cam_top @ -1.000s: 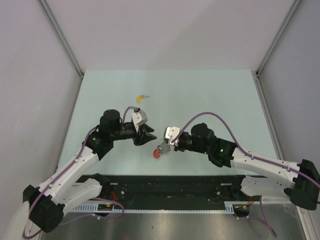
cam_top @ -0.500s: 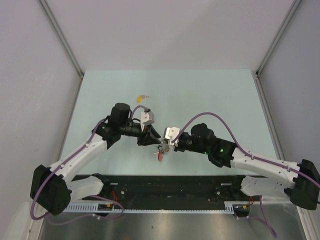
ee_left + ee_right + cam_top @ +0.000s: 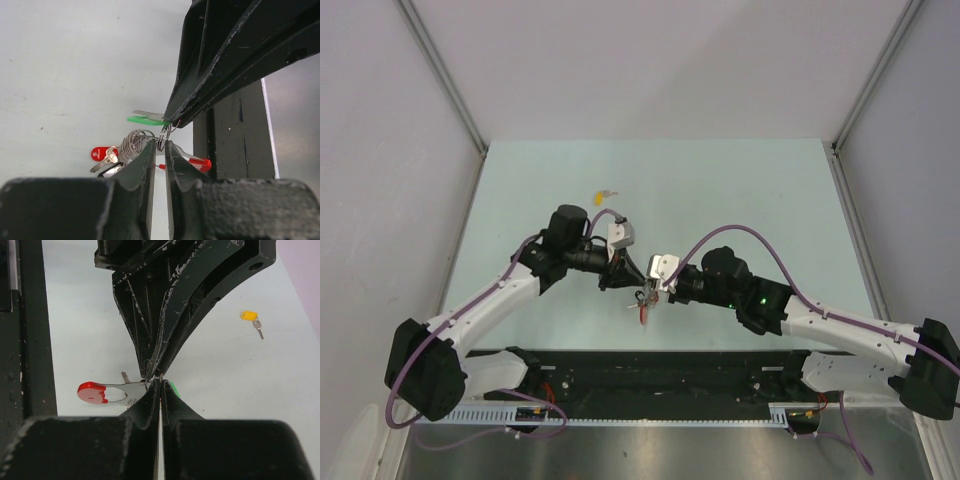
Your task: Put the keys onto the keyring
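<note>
While the right gripper (image 3: 160,381) clamps the keyring (image 3: 131,144), the left gripper (image 3: 160,143) has its jaws narrowly apart around it.

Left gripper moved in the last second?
Yes. Against the yellow key, which stayed put, the left gripper shifted right, closing up to the right gripper.

No text or label (on anything shown) can be read.
</note>
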Robot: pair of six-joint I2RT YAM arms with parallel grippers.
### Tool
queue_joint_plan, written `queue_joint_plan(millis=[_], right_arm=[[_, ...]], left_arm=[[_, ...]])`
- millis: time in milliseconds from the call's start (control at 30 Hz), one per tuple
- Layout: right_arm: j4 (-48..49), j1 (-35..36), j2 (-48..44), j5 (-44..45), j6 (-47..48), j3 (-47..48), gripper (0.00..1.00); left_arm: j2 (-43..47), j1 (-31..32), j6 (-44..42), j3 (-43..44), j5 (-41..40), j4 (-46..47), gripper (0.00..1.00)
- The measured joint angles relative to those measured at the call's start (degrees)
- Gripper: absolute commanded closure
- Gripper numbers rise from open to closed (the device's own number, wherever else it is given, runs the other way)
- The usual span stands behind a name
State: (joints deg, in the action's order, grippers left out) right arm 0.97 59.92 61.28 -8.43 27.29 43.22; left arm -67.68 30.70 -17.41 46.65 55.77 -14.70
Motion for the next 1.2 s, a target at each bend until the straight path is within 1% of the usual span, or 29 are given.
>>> queue_joint_plan(millis=[33,100,333,467,600,733,967,1200], right_arm=[[0.0,0.0,0.0,0.0,0.0,0.0,1.0],[-0.02,0.02,0.0,0.0,0.0,0.0,1.0],[-0.13,0.09,-0.17,0.57,0.26,0.0,1.0],[0.48,0.52,-1.22,1.99,0.44,0.02,1.0],[0.92,2.01,-1.62,4.42,0.42,0.02,1.0],[1.03,3.37,-1.36,6.34,0.17,0.04,1.0],[2.95,5.38,0.44,9.73,-1.51,-0.42,1.0],[7.89,5.66,0.79,11.63,-3.08,-2.38,1.0]], left_arm=[[-0.02,0.04,0.33,0.0,0.0,0.09,0.92],[-0.02,0.17,0.96,0.0,-0.04,0.22,1.0],[0.74,0.44,4.9,-0.07,-1.68,1.11,1.0],[5.44,0.7,9.81,-2.49,-5.18,4.94,1.0],[11.82,0.81,16.5,-7.1,-9.27,11.04,1.0],[17.57,0.98,24.9,-13.42,-13.6,19.85,0.99],[21.0,3.52,32.92,-18.82,-20.04,29.94,1.0],[22.71,5.77,37.53,-23.3,-25.64,38.47,1.0]])
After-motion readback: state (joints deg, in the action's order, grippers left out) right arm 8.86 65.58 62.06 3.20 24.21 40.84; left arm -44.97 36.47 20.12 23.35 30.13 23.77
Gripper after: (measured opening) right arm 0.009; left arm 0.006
